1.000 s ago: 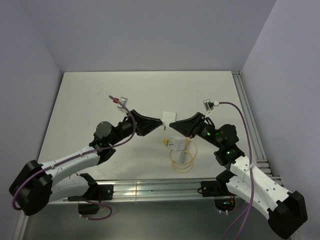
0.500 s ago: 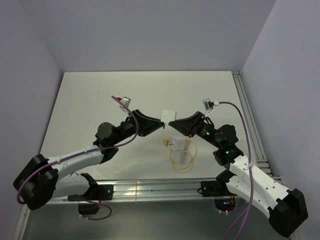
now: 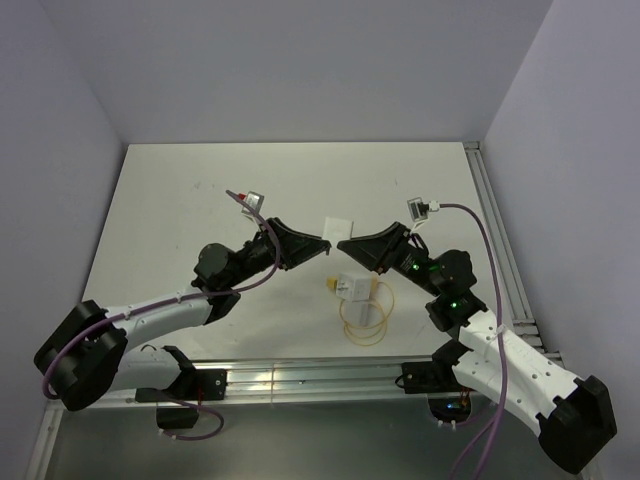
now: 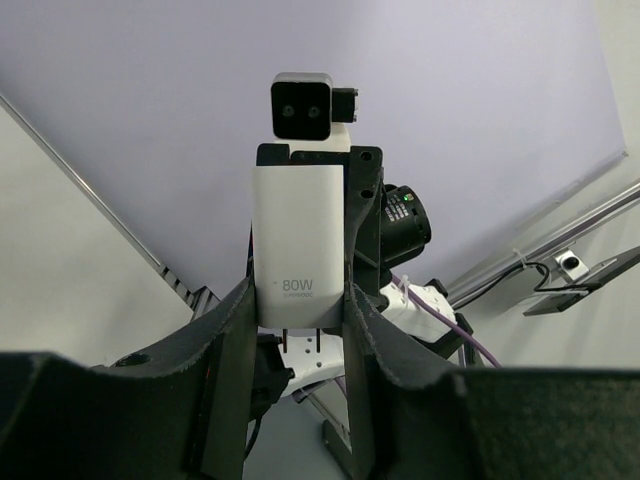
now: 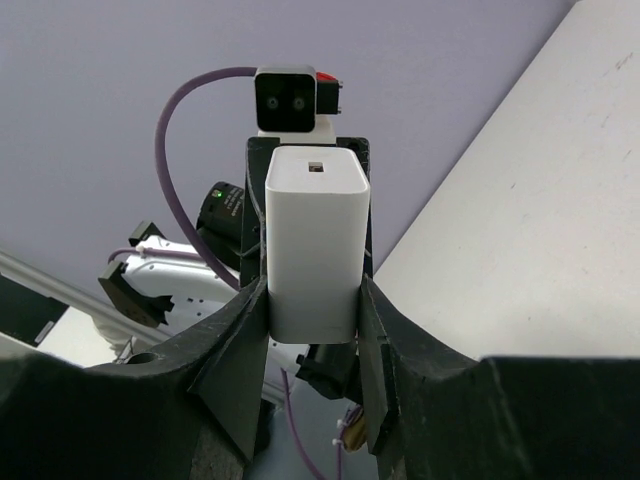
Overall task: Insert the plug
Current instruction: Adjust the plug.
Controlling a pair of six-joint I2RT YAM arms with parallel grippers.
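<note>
A white charger block [image 3: 338, 230] hangs in the air above the middle of the table, between my two grippers. My left gripper [image 3: 322, 243] is shut on it; in the left wrist view [image 4: 298, 300] the block [image 4: 298, 240] is marked 80W and its two prongs point down. My right gripper [image 3: 343, 245] is shut on the same block from the other side; the right wrist view [image 5: 313, 300] shows its port end [image 5: 314, 168]. A coiled yellow cable [image 3: 365, 318] with a yellow plug [image 3: 330, 285] and a white piece [image 3: 354, 288] lies on the table below.
A metal rail [image 3: 495, 230] runs along the table's right edge and another rail [image 3: 300, 378] along the near edge. Purple cables loop from both wrists. Grey walls close in the back and sides.
My left arm has moved only a little, its wrist turning slightly. My left gripper has closed on the charger block, which my right gripper already held. The right arm has barely moved.
</note>
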